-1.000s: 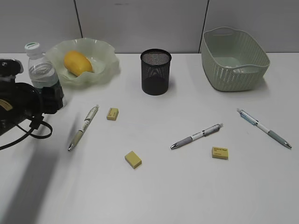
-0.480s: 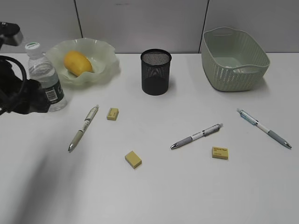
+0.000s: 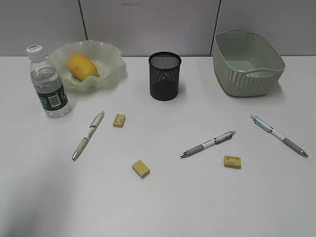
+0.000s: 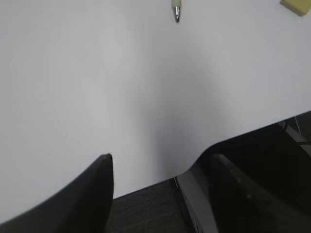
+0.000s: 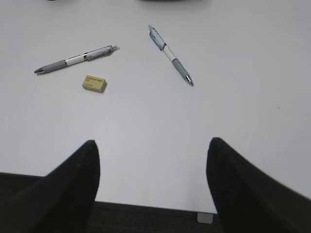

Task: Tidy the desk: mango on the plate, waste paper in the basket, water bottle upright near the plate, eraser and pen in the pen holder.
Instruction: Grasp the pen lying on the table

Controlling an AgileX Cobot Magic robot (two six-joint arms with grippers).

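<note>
The mango lies in the wavy-rimmed plate. Just left of the plate, the water bottle stands upright. Three pens and three yellow erasers lie on the desk. The black mesh pen holder stands at the back centre, the basket at the back right. No waste paper shows. Neither arm appears in the exterior view. My left gripper hangs open and empty over the desk's front edge. My right gripper is open and empty too, short of an eraser.
The left wrist view shows a pen tip and an eraser corner far ahead. Two pens lie ahead in the right wrist view. A grey partition wall closes the back.
My left arm has drawn back from the water bottle and left the exterior view. The bottle stays upright beside the plate. Nothing else moved.
</note>
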